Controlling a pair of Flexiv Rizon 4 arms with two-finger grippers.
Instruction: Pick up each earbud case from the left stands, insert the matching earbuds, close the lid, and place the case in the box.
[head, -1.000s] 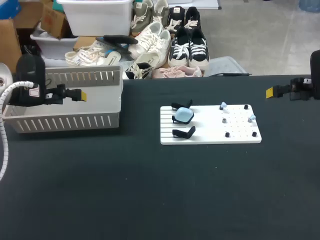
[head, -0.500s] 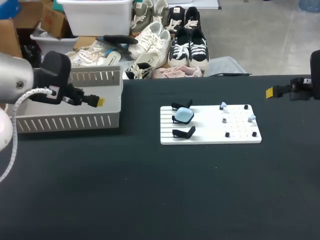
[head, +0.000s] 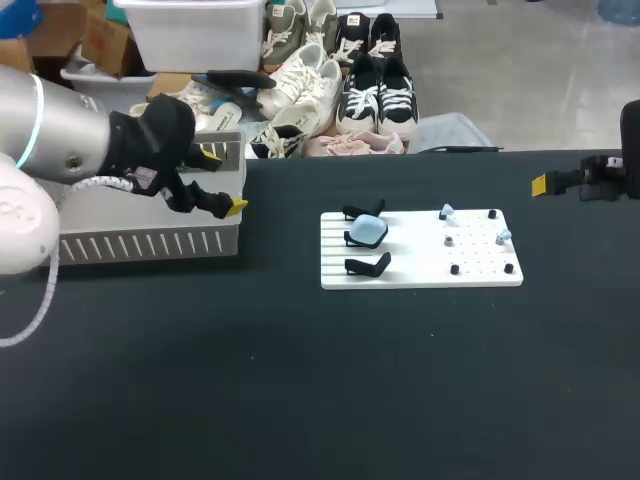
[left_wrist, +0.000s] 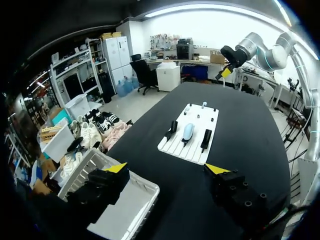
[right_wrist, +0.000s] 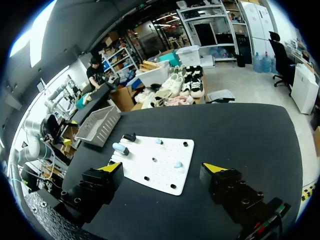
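A white board (head: 410, 265) lies mid-table. Black stands line its left side, and a light blue earbud case (head: 368, 232) rests on the middle stand. Two light blue earbuds (head: 447, 212) (head: 503, 237) sit among black pegs on its right side. My left gripper (head: 224, 180) hangs open and empty at the basket's right end, well left of the board. In the left wrist view the left gripper (left_wrist: 166, 168) faces the case (left_wrist: 188, 132) ahead. My right gripper (head: 545, 184) stays just right of the board; in the right wrist view the right gripper (right_wrist: 162, 167) is open and empty, with the case (right_wrist: 120, 148) ahead.
A white slotted basket (head: 130, 243) stands at the table's back left, under my left arm. Dark table cloth stretches bare in front of the board and between board and basket.
My left arm has swung rightward over the basket, its gripper now at the basket's right end, closer to the board. The right arm has not moved.
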